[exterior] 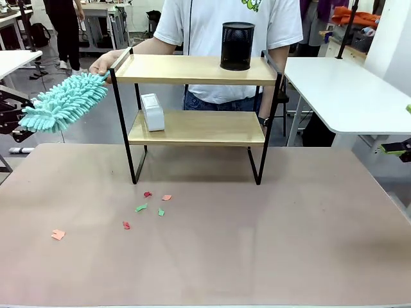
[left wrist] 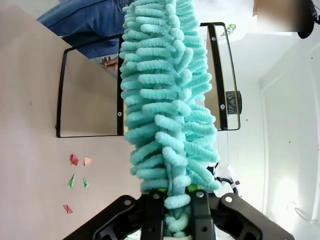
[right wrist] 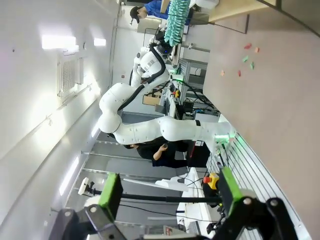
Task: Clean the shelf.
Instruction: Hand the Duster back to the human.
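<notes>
While a person's hand (exterior: pixel 103 63) holds the duster's far end by the shelf (exterior: pixel 196 69) at the table's (exterior: pixel 257 244) far middle, the left gripper (left wrist: pixel 172 200) pinches a teal fluffy duster (left wrist: pixel 167 95) pointing toward the shelf's left end. The right gripper (right wrist: pixel 167 192) hangs spread apart off to the side. Paper scraps (exterior: pixel 151 202) litter the table.

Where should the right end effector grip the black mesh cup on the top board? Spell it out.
Grip the black mesh cup across its round side wall, coming from the robot's side. It stands upright near the shelf's right end, with the person directly behind it.
</notes>
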Available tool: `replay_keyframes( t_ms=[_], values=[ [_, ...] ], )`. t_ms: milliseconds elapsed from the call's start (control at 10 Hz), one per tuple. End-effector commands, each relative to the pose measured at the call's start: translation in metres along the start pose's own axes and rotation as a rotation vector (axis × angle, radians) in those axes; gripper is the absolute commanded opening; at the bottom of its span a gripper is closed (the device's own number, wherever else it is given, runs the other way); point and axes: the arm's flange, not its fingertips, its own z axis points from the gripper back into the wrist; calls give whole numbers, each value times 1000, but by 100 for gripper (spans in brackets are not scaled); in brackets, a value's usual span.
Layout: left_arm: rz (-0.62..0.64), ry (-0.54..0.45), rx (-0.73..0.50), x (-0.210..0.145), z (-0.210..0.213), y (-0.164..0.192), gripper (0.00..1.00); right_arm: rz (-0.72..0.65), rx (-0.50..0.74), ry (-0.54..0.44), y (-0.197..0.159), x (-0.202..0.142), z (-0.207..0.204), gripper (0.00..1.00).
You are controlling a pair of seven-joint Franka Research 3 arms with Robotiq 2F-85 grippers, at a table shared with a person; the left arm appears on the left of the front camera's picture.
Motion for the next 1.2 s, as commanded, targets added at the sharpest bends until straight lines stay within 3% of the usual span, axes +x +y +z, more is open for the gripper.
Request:
replay_keyframes(
  t_ms=[0,300,400,500,600,700,800,1100],
  values=[
    [8,6,9,0,0,-6,0,23,-4,14,0,0,3,100],
    [7,16,7,0,-2,-6,0,23,-4,14,0,0,3,100],
    [-2,27,13,0,-2,-6,73,23,-4,14,0,0,3,100],
    [-7,25,9,0,-2,-6,73,23,-4,14,0,0,3,100],
    [-7,30,9,0,-2,-7,100,23,-4,14,0,0,3,100],
    [-8,34,9,0,-1,-8,77,23,-4,14,0,0,3,100],
    [-13,41,-2,0,-1,-9,100,23,-4,14,0,0,3,100],
    [-66,112,-58,-14,4,-32,100,23,-4,14,0,0,3,100]
  ],
)
